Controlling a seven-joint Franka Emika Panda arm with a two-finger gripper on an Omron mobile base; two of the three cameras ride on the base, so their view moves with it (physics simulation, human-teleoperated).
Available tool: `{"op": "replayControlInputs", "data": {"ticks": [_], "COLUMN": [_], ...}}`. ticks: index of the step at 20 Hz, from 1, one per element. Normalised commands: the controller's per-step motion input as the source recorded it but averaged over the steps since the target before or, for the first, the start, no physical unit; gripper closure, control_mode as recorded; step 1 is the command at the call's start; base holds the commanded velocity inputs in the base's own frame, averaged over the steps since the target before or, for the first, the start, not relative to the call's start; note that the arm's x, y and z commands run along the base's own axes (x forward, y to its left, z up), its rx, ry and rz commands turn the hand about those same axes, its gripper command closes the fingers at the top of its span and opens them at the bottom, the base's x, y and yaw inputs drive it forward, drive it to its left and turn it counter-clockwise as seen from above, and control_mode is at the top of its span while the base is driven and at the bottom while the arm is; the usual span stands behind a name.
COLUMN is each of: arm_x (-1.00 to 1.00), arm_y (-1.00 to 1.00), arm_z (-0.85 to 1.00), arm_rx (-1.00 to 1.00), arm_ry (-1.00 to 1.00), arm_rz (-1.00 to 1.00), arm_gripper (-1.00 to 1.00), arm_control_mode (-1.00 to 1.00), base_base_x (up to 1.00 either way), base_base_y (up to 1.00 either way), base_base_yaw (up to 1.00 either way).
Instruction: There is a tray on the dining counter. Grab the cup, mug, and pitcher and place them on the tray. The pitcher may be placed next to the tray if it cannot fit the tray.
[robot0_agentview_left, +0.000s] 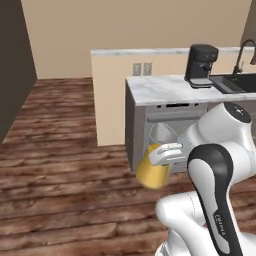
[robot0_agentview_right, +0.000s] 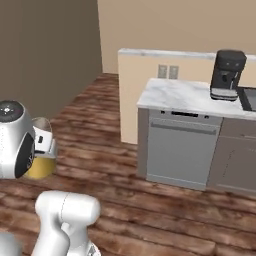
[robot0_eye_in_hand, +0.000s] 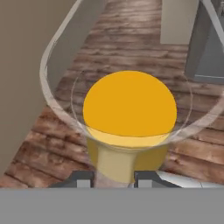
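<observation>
Above the wooden floor (robot0_agentview_left: 60, 150), well clear of any worktop, the pitcher (robot0_agentview_left: 154, 165) hangs in the gripper (robot0_agentview_left: 167, 154), carried in mid-air to the left of the arm's white body. Seen from the left base camera, the white fingers (robot0_agentview_left: 165, 150) grip the pitcher by its handle, with the wide base full of orange-yellow liquid below them and the clear spout rising above. From the right base camera the same vessel peeks out at the far left, partly behind the arm's round joint. Looking along the hand, the two dark fingertips (robot0_eye_in_hand: 81, 178) sit to either side of the handle, closed against it, and the rim of the pitcher opens wide around the round pool of juice.

The pitcher's long axis leans a little off upright, top tipped toward the cabinets, though the liquid looks well below the rim.

Far and to the right stands a short marble counter (robot0_agentview_left: 160, 87) over a dishwasher (robot0_agentview_left: 170, 122), bearing a black coffee machine (robot0_agentview_left: 201, 65), with a dark sink (robot0_agentview_left: 235, 82) and tap beside it.

My judgement is that the carry is midway: the load is secured, and the next move depends on bringing the base round to the dining counter, then lowering the pitcher base-first.
</observation>
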Motion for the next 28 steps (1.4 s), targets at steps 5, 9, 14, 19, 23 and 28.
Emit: {"op": "replayControlInputs", "data": {"ticks": [5, 9, 14, 19, 23, 28], "arm_x": [0.0, 0.0, 0.0, 0.0, 0.0, 0.0], "arm_y": [0.0, 0.0, 0.0, 0.0, 0.0, 0.0], "arm_z": [0.0, 0.0, 0.0, 0.0, 0.0, 0.0], "arm_rx": [0.0, 0.0, 0.0, 0.0, 0.0, 0.0], "arm_ry": [0.0, 0.0, 0.0, 0.0, 0.0, 0.0], "arm_rz": [0.0, 0.0, 0.0, 0.0, 0.0, 0.0], "arm_gripper": [1.0, 1.0, 1.0, 1.0, 1.0, 1.0], "arm_control_mode": [1.0, 1.0, 1.0, 1.0, 1.0, 1.0], "base_base_x": [1.0, 1.0, 1.0, 1.0, 1.0, 1.0], "base_base_y": [0.93, 1.0, 1.0, 0.94, 0.74, 0.36], "base_base_yaw": [-0.09, -0.11, -0.11, -0.25, -0.23, -0.14]}}
